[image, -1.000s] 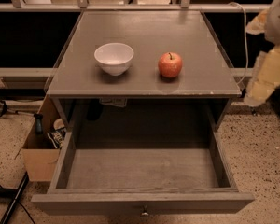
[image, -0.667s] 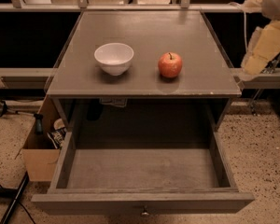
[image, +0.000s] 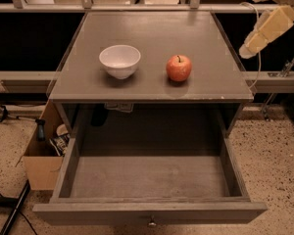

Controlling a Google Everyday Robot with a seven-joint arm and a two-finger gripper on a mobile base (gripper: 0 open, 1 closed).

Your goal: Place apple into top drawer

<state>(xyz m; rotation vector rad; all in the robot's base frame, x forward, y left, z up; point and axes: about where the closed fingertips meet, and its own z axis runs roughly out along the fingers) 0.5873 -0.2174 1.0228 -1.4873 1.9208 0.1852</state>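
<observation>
No legible text, labels, numbers anywhere — gripper (image: 247, 49) at upper right

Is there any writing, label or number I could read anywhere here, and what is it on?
No text can be read.
Pale tag under the tabletop: too blurred to read.
Packet in the cardboard box: print too blurred.
The apple, white bowl, top drawer and the robot's hand, upper right beside the table: no markings visible.

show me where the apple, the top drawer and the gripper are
apple (image: 179, 68): camera view, middle of its red skin
top drawer (image: 112, 213): camera view, bare front panel
gripper (image: 249, 47): camera view, up and right of the apple, near its lower tip
</observation>
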